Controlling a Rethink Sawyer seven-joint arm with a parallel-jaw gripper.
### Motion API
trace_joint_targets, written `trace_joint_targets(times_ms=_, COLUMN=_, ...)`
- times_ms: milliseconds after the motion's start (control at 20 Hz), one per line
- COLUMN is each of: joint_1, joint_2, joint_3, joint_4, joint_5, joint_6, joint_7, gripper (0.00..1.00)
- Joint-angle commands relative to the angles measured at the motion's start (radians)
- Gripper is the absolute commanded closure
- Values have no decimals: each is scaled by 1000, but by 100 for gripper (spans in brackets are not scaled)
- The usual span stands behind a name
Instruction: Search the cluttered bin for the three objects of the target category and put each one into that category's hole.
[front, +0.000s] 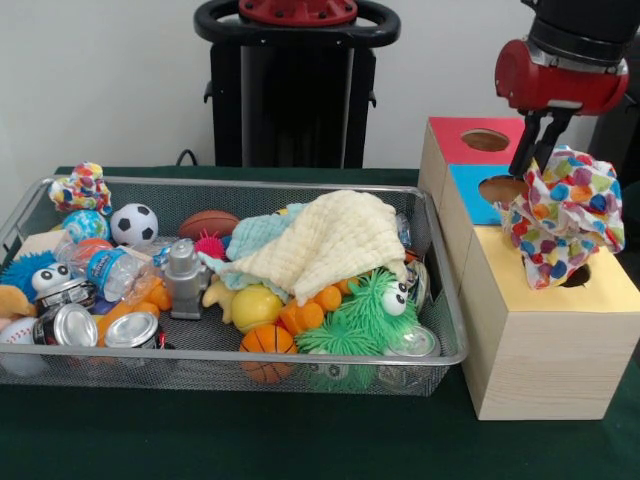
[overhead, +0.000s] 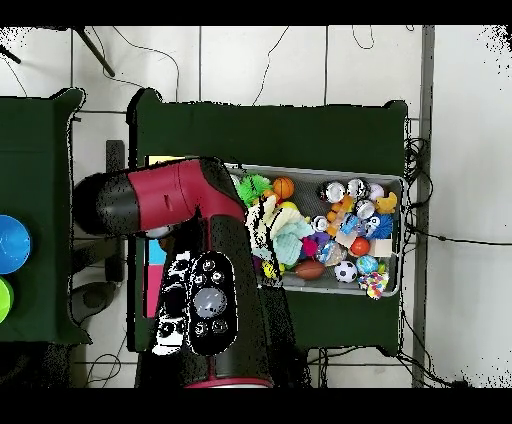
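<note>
One spotted cloth (front: 560, 225) hangs pinched in the gripper (front: 533, 165) at the right of the front view, draped over the yellow-topped box (front: 545, 345) and hiding most of its hole (front: 577, 277). Left, the wire bin (front: 215, 368) holds another spotted cloth (front: 80, 188) at its far corner. Overhead, the arm (overhead: 195, 270) covers the boxes.

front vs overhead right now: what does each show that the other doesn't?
Front only: the claw shut on a spotted cloth that hangs over the yellow-topped box, covering most of its hole; the red-topped box and blue-topped box behind it.

Overhead only: the arm seen from above, covering the boxes and the held cloth; the tiled floor and a second table with blue and green bowls at the left edge.

Both: the wire basket of clutter, the pale-yellow waffle cloth, another spotted cloth in a corner.
</note>
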Motion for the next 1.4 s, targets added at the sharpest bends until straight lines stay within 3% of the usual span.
trace_joint_targets(times_ms=50, joint_1=5, joint_2=98, joint_3=-23, joint_4=-78, joint_5=15, joint_6=-41, joint_7=247, gripper=100)
trace_joint_targets(times_ms=400, joint_1=28, joint_2=139, joint_3=-46, joint_4=-36, joint_5=40, joint_6=-102, joint_7=299, gripper=100)
trace_joint_targets(times_ms=1400, joint_1=82, joint_2=228, joint_3=-114, joint_4=-33, joint_5=85, joint_6=-221, joint_7=339, gripper=100)
